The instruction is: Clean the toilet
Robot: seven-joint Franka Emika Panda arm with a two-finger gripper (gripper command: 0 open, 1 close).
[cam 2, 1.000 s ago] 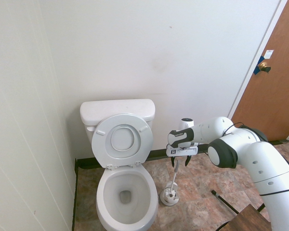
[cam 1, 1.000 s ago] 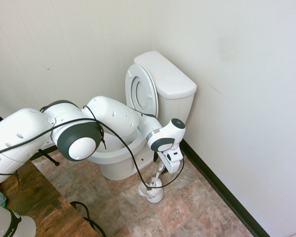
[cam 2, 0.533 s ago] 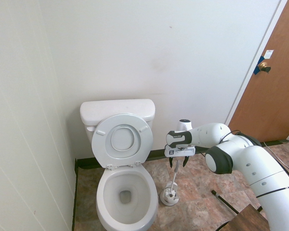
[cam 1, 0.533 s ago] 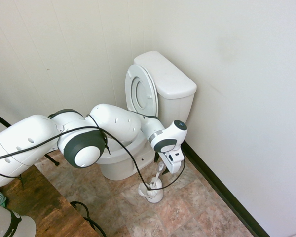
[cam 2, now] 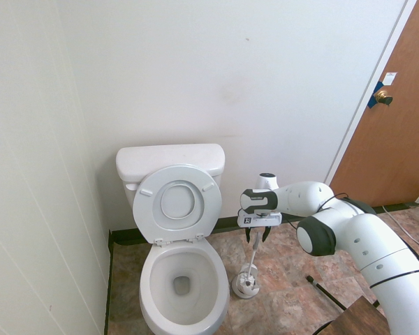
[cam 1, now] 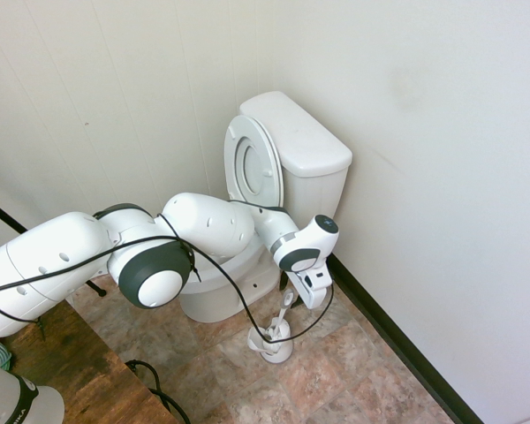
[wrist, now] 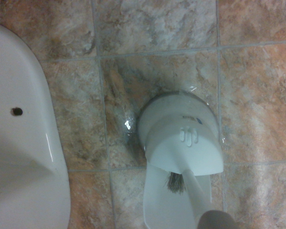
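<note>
The room is a small bathroom with white walls (cam 2: pixel 265 77), a brown stone-tile floor (cam 1: pixel 353 380) and a dark baseboard (cam 1: pixel 397 340) along the bottom of the walls. A brown door (cam 2: pixel 398 118) is at the right in the second exterior view.

The toilet (cam 2: pixel 181 279) stands in the corner, its tank (cam 2: pixel 169 160) against the back wall. The lid and seat (cam 2: pixel 178 202) are raised and lean on the tank, so the bowl is open; a little water and the dark drain are seen at its bottom. The side panelled wall is near the toilet on one side.

On the other side, just beside the toilet base, a white holder (cam 2: pixel 246 285) stands on the floor. The brush (wrist: pixel 177 181) is in it, bristles down, and its thin handle (cam 2: pixel 253 257) goes up and tilts a little. In the wrist view a narrow strip of floor lies between the holder (wrist: pixel 181 138) and the toilet base (wrist: pixel 24 143).

The arm reaches over from the door side, and the gripper (cam 2: pixel 256 236) points down above the holder. The jaws are spread, one on each side of the top of the handle; I cannot tell if they touch it. Behind the holder, bare floor goes to the baseboard, and more open floor lies toward the door.
</note>
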